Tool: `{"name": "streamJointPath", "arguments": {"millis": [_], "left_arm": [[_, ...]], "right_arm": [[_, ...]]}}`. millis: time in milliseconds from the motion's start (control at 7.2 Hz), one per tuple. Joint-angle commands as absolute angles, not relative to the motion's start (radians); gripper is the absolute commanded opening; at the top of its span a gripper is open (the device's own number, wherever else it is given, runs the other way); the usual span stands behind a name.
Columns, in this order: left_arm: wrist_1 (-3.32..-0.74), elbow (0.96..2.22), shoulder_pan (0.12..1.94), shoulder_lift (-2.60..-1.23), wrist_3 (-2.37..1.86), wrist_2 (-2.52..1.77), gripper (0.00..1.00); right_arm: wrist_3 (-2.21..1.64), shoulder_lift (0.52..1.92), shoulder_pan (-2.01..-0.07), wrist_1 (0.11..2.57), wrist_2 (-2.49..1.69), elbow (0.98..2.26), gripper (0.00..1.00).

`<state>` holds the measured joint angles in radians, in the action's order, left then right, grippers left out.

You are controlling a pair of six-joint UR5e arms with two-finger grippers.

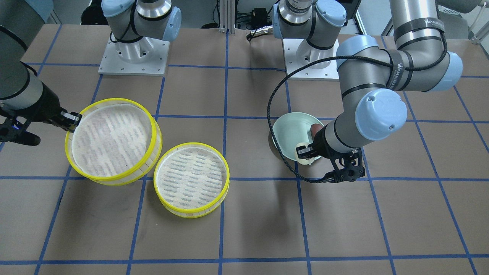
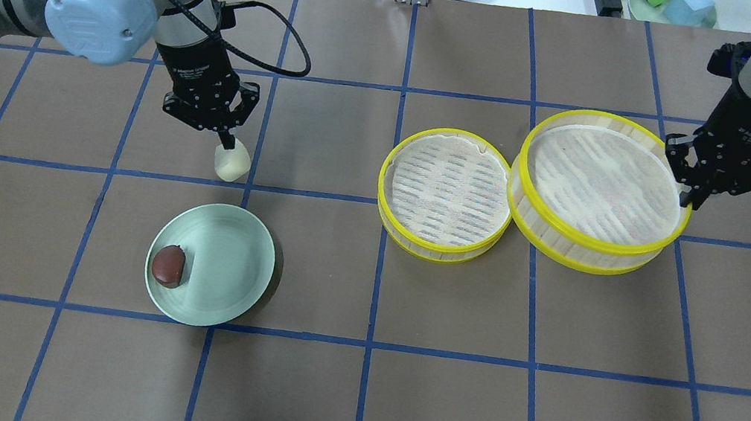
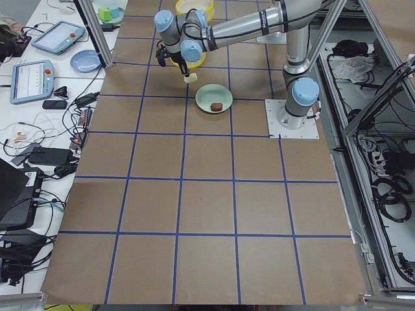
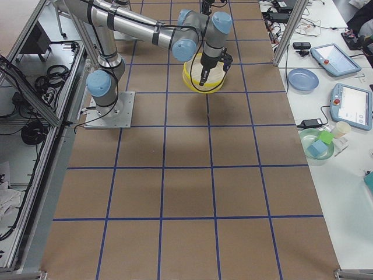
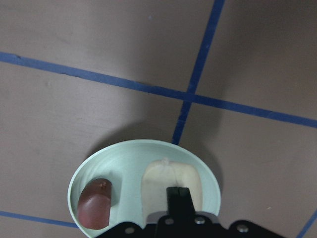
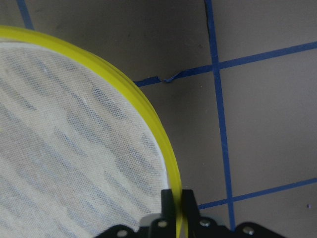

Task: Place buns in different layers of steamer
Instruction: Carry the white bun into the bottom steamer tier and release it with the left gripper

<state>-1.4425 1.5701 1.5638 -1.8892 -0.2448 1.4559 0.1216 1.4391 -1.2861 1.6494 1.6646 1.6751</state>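
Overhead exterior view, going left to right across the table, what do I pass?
Dark reddish-brown rounded bun → cream-white oblong bun in the left gripper → round yellow-rimmed steamer tray with white slatted base → second matching tray, held by the right gripper. Pale green plate omitted: it spans both buns.

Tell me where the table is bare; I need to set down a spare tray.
Bare: the strip between the green plate and the resting steamer tray, and the operators' side of the table. Crowded: the tilted tray, clamped by the right fingers, crowds the resting one.
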Motion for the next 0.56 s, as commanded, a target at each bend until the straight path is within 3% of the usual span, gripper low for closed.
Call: {"name": "streamJointPath", "arguments": {"millis": [0, 417], "left_arm": [[-1.323, 1.557, 1.646, -1.897, -0.390, 1.357, 0.00], [-1.122, 1.565, 1.745, -1.942, -0.541, 1.216, 0.00]], "right_arm": [[0.310, 1.396, -1.186, 1.690, 1.671, 1.674, 0.00], [0.313, 1.379, -1.219, 1.729, 1.728, 1.674, 0.00]]}}
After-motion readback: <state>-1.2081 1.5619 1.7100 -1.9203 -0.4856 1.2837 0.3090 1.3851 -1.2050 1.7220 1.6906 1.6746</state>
